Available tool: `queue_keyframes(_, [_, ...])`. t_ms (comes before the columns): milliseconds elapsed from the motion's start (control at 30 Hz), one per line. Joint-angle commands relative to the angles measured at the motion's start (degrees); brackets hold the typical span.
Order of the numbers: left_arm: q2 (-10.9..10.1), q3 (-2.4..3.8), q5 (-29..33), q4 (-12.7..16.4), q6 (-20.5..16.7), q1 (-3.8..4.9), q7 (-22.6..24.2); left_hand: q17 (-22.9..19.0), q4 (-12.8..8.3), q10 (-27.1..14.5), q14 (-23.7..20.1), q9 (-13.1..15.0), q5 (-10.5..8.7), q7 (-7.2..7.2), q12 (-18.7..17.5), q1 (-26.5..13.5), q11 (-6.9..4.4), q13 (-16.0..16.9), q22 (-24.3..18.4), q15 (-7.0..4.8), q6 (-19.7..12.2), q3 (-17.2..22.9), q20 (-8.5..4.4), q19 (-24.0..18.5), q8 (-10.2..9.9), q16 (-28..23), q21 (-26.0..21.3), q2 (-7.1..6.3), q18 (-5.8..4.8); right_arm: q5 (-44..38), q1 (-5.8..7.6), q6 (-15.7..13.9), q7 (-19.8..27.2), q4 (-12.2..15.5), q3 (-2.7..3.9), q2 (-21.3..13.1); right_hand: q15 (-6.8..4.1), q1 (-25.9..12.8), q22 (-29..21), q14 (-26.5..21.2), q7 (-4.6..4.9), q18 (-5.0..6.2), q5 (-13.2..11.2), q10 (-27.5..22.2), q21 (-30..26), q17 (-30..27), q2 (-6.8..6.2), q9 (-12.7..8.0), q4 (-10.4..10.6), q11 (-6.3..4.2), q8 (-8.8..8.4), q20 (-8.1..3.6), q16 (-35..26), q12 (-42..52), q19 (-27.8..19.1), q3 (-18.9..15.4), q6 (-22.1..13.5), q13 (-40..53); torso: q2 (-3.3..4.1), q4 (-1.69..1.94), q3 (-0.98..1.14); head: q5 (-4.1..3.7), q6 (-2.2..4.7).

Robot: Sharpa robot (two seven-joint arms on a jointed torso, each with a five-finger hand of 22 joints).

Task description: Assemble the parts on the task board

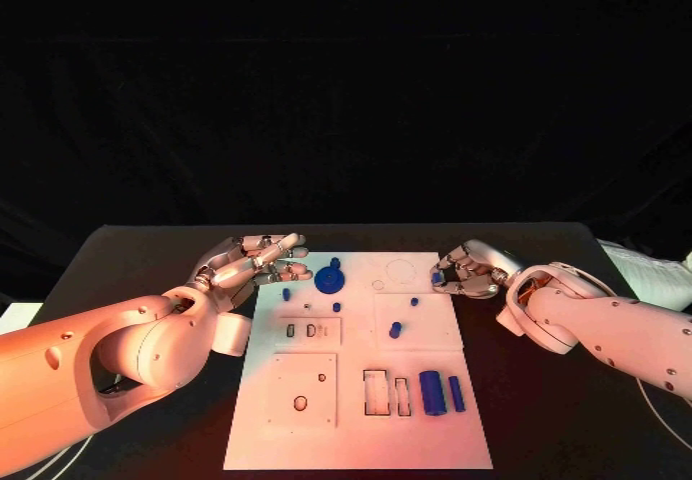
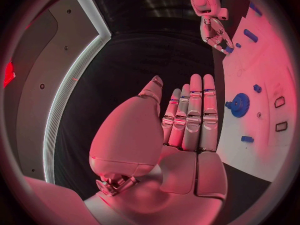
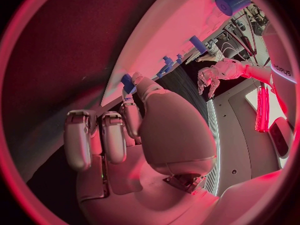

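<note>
Fingers of my left robot hand [image 1: 257,262] lie straight and apart, grasping nothing — the gears sit just beside them on the board [image 1: 361,440]. My right robot hand [image 1: 469,270] pinches a peg [image 3: 127,82] for seating.

One board [image 1: 361,440] lies on one table [image 1: 144,250]. Blue parts number nine. There are two gears, one large and one small. Four small pegs lie on the board: one [image 1: 287,295] by the large gear, one [image 1: 336,306] below it, one [image 1: 414,300] further right and one longer [image 1: 395,328]. A fifth peg [image 1: 437,277] is pinched at the right hand [image 1: 469,272]. One thick cylinder [image 1: 430,386] and one thin bar [image 1: 456,393] complete the parts. Two tall slots [image 1: 375,392] stand beside them. There are two hands, counting the left hand [image 1: 257,262].
</note>
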Motion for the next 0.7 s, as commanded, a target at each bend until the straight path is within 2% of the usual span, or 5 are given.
queue_keyframes(33, [0.08, 0.02, 0.15, 0.03, 1.21, 0.01, 0.21, 0.07, -0.41, -0.22, 0.21, -0.06, -0.23, 0.3, -0.21, 0.11, 0.06, -0.08, -0.06, 0.09, -0.19, 0.04, -0.12, 0.39, -0.31, -0.17, -0.14, 0.44, 0.22, -1.09, -0.14, 1.34, -0.03, -0.17, 0.01, 0.19, -0.49, 0.23, 5.99, 5.61, -0.07, -0.59, -0.35, 0.04, 0.32, 13.07, 0.87, 0.08, -0.37, -0.39, 0.3, -0.33, 0.36, 0.11, 1.7, 0.25, 0.61, 2.33, 0.0, -0.04, 0.02, 0.07, -0.04])
queue_keyframes(400, [0.08, 0.02, 0.15, -0.02, 1.19, 0.01, 0.12, 0.16, -0.47, -0.24, 0.2, -0.06, -0.23, 0.32, -0.26, 0.15, 0.07, -0.08, -0.09, 0.1, -0.23, 0.03, -0.11, 0.4, -0.36, -0.23, -0.17, 0.48, 0.23, -1.73, -0.23, 1.14, -0.72, -0.42, 0.01, 0.44, -0.83, 0.15, 6.15, 5.65, -0.55, -0.62, -0.65, 0.13, 0.39, 13.28, 1.39, 0.22, -1.02, -0.77, 0.52, -0.66, 0.5, 0.23, 1.77, 0.87, 2.06, 2.46, -0.04, -0.04, 0.04, 0.04, -0.09])
queue_keyframes(600, [0.1, 0.02, 0.15, -0.04, 1.2, 0.01, 0.09, 0.16, -0.47, -0.24, 0.2, -0.06, -0.23, 0.32, -0.26, 0.15, 0.07, -0.08, -0.09, 0.1, -0.23, 0.03, -0.11, 0.4, -0.36, -0.23, -0.17, 0.48, 0.23, -1.74, -0.24, -1.25, -0.91, 0.07, 0.08, 0.41, -1.23, 0.23, 6.26, 5.75, -1.2, -0.64, -0.64, 0.33, 0.44, 13.69, 2.46, 0.55, -1.66, -1.28, 1.05, -1.01, 0.76, 0.53, 1.83, 1.7, 3.74, 2.7, -0.07, -0.08, 0.03, 0.13, -0.1])
queue_keyframes(700, [0.13, 0.02, 0.15, -0.11, 1.22, 0.01, 0.09, 0.16, -0.47, -0.24, 0.2, -0.06, -0.23, 0.32, -0.26, 0.15, 0.07, -0.08, -0.09, 0.1, -0.23, 0.03, -0.11, 0.4, -0.36, -0.23, -0.17, 0.48, 0.23, -0.87, -0.18, -2.41, -1.05, 1.18, 0.25, 0.3, -1.45, -0.08, 6.33, 5.79, -1.49, -0.66, -1.51, 0.48, 0.47, 13.87, 2.98, 0.71, -1.8, -1.52, 1.22, -1.22, 0.88, 0.73, 1.87, 1.9, 4.29, 2.83, -0.12, -0.04, 0.0, 0.14, -0.09])
